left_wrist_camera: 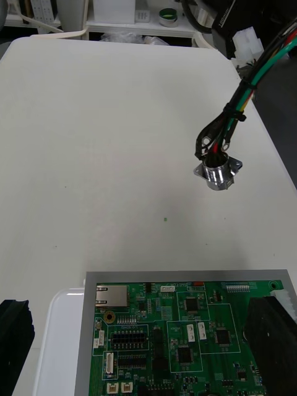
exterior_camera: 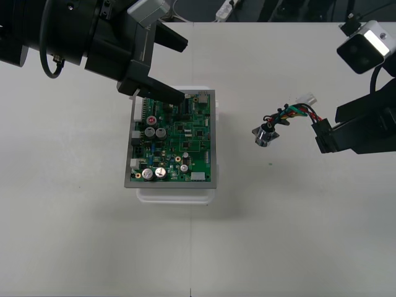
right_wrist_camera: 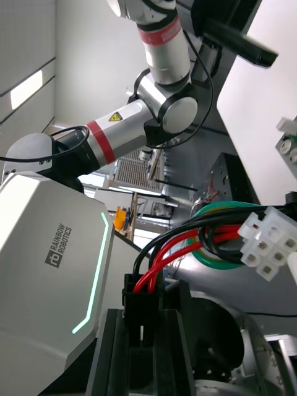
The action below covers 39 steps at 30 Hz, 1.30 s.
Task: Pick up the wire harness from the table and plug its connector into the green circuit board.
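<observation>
Closest to us in the front view is the left arm [exterior_camera: 68, 31], a dark bulk coming in from the upper left. The left jaws are released: one black finger [exterior_camera: 162, 93] reaches the far edge of the green circuit board [exterior_camera: 176, 142], and the other lies beyond the board over bare table [exterior_camera: 74, 247], well apart from the first. From the left wrist we see both fingers at the bottom corners, with the board's far edge between them. The board sits on its white base [exterior_camera: 176, 193].

To the board's right, the wire harness [exterior_camera: 291, 114] is held by the right arm [exterior_camera: 371, 127]. The right jaws are clenched on the black plug [right_wrist_camera: 139, 303]. In the right wrist view we see it pinched between them, with red and black wires rising from it. The wires run toward the board, carry a white connector block [exterior_camera: 306, 99], and end at the round metal socket [exterior_camera: 266, 135]. The socket hangs between the right jaws and the board, well apart from the board. It does not touch the table.
</observation>
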Tool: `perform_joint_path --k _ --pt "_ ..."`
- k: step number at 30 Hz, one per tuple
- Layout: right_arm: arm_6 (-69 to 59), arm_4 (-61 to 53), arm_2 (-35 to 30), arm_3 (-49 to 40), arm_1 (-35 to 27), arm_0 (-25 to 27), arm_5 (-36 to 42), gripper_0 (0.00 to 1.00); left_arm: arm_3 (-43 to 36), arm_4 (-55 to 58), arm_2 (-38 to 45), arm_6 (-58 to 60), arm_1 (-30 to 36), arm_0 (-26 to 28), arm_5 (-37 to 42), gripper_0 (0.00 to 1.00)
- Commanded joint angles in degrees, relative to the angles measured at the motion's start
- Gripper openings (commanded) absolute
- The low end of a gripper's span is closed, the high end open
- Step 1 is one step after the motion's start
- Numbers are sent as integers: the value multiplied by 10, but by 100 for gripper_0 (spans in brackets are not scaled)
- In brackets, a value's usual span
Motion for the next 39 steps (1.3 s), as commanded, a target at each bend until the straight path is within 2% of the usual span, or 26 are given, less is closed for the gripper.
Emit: perform_joint_path --k 1,11,16,26,39 --pt "-4 -14 16 -2 -28 2 0 0 -11 0 -11 19 -15 -22 -15 100" --pt "-33 -33 38 -48 -29 2 0 0 -9 54 -11 25 7 -32 -15 100" --pt "-37 -46 74 -51 -29 -9 0 0 -9 94 -11 23 32 -32 -15 100" --pt "-37 -54 134 -33 -29 -68 0 0 30 180 -11 5 81 -30 -15 100" --pt "-37 -73 217 7 -9 -154 0 0 32 281 -10 -82 171 19 -15 100"
